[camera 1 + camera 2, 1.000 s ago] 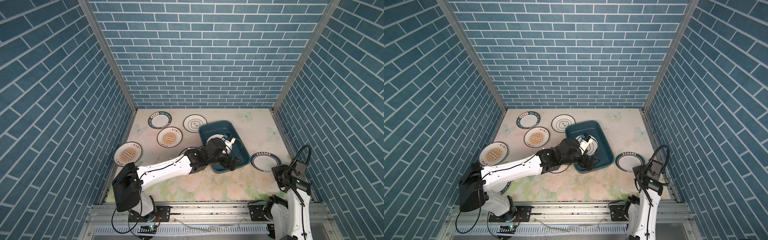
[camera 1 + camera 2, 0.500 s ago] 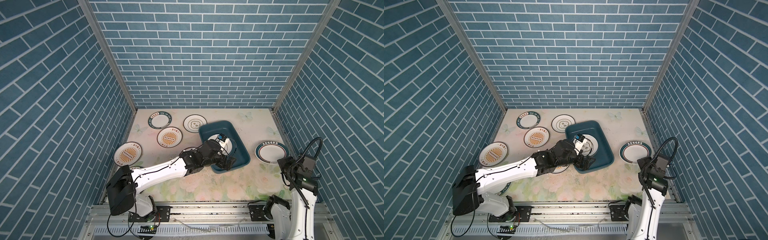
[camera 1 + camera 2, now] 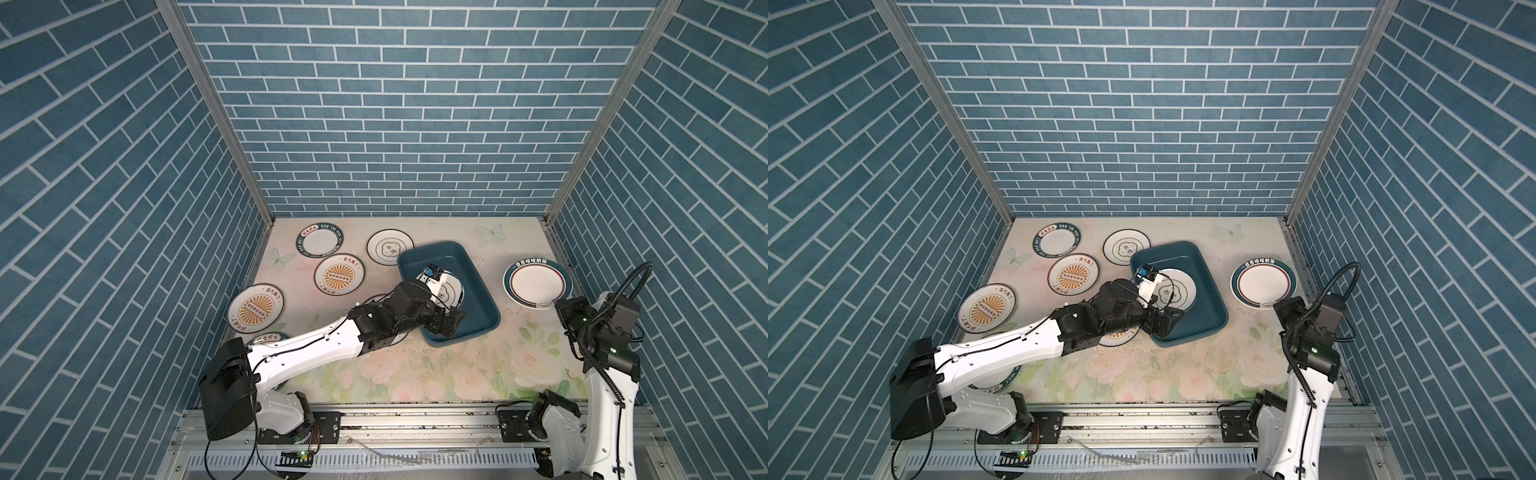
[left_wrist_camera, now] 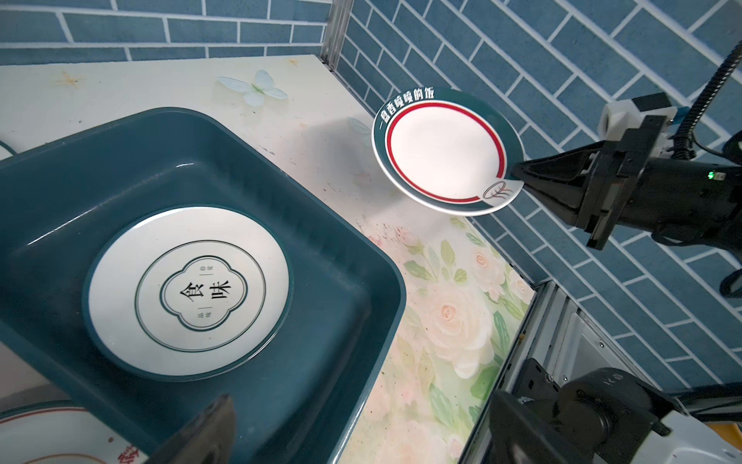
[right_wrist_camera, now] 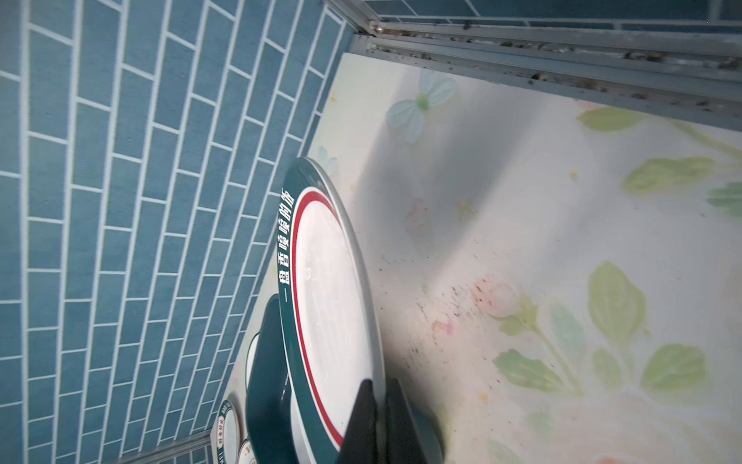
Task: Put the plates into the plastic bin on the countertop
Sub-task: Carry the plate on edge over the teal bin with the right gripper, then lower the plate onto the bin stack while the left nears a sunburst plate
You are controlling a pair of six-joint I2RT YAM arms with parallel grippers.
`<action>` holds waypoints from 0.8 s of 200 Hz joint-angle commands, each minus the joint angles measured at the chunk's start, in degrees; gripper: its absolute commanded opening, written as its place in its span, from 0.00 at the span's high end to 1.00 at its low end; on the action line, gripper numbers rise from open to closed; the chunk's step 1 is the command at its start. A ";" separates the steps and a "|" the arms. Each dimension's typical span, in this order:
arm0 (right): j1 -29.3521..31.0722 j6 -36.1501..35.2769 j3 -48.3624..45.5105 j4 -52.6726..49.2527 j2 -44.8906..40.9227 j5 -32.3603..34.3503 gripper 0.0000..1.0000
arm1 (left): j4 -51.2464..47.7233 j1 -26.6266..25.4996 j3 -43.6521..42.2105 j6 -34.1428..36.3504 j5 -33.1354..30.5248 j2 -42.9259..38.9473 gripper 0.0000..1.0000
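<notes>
The teal plastic bin (image 3: 478, 305) (image 3: 1209, 309) (image 4: 329, 281) lies on the flowered countertop (image 3: 436, 374), with one cloud-outline plate (image 3: 449, 291) (image 3: 1179, 291) (image 4: 188, 291) flat inside. My right gripper (image 3: 559, 305) (image 3: 1281, 308) (image 5: 377, 397) is shut on the near rim of a teal-rimmed, red-ringed plate (image 3: 537, 283) (image 3: 1262, 283) (image 4: 445, 150) (image 5: 329, 301), held off the countertop to the bin's right. My left gripper (image 3: 451, 322) (image 3: 1167, 322) (image 4: 361, 401) hangs open and empty over the bin's near corner.
Left of the bin lie two sunburst plates (image 3: 339, 275) (image 3: 255, 309), a lettered-rim plate (image 3: 320, 242) and a cloud-outline plate (image 3: 390, 252). Two more plates (image 3: 1119, 337) (image 3: 1000, 380) are partly hidden under the left arm. Brick walls close three sides.
The right gripper has lifted the teal-rimmed plate and carried it up and back along the right wall. The left gripper has drawn back slightly toward the bin's near corner.
</notes>
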 commanded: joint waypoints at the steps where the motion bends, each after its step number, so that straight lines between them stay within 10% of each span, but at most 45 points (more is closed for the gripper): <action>1: 0.53 1.76 3.09 7.25 1.05 -6.46 1.00 | 0.48 1.24 -1.83 -1.03 -2.69 -2.71 0.00; 160: 34.17 7.57 6.40 27.80 21.87 3.44 1.00 | -14.66 10.70 -11.15 -9.90 -16.84 -23.25 0.00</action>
